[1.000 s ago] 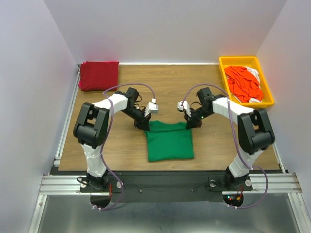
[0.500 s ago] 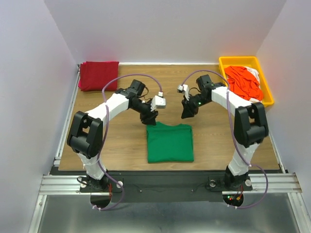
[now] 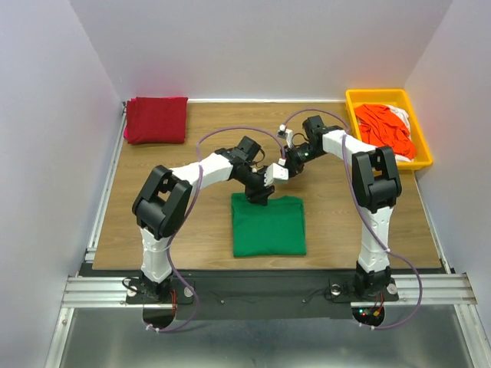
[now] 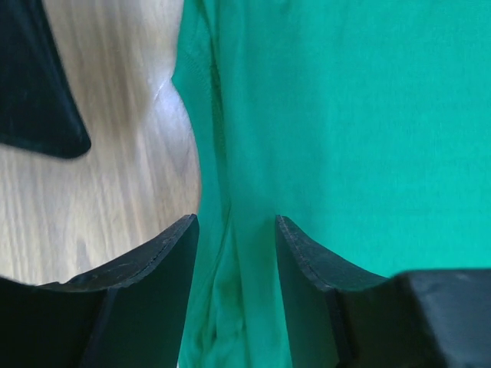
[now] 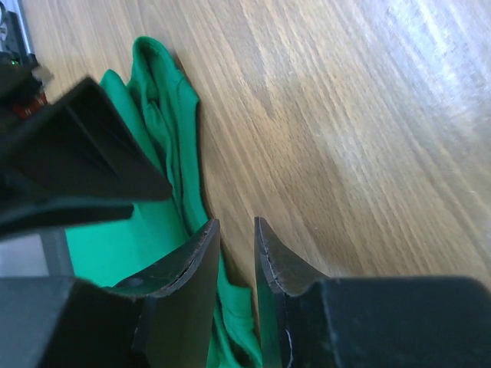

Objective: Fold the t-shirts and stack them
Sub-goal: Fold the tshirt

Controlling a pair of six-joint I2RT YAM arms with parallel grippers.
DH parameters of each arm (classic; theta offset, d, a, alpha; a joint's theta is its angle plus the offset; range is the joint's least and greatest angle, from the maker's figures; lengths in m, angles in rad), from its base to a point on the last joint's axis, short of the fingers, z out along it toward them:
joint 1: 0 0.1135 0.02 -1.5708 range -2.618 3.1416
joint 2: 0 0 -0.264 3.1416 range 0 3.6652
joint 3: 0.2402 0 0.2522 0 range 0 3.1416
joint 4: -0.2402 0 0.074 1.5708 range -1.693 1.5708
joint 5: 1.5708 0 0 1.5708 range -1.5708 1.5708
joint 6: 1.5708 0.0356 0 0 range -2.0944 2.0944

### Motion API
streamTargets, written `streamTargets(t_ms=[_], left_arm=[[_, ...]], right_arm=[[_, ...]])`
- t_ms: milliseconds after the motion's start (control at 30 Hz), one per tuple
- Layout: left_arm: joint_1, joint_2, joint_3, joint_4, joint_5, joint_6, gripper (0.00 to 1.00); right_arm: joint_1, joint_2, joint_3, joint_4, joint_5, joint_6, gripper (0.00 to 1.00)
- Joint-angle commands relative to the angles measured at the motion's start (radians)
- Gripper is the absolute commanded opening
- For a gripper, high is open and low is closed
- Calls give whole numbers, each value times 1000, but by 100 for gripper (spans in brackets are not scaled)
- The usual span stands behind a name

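While the green shirt (image 3: 268, 228) lies folded mid-table, its far edge sits right under the left gripper (image 3: 259, 194), jaws parted, empty; the right gripper (image 3: 289, 167) hovers just beyond, barely open.

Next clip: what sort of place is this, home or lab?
Most likely a lab data-collection cell: a wooden tabletop boxed in by plain white walls, with a white left arm and a white right arm mounted on an aluminium rail.
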State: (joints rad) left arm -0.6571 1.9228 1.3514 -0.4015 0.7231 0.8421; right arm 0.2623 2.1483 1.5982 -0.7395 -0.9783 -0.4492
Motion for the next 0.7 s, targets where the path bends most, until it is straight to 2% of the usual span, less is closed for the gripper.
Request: streamTargets(t_ms=[0,267,433,500,667], left_arm=[[-27,5,6,36,1,-18,52],[-61,22,9,1,22,12,36],[-64,13,23,-42,29,25,15],[-67,-2,25,-60,33,29,1],[-84,-59,5,-65,12,17,0]], right_arm=[[-3,4,-1,34,-53,35,30],[-3,7,-40,49,-79,40,29],[-3,7,-44,57,-99,52,29],[-2,8,-46,60,-117,70,29],[23,15,-76,106,-175,153,28]])
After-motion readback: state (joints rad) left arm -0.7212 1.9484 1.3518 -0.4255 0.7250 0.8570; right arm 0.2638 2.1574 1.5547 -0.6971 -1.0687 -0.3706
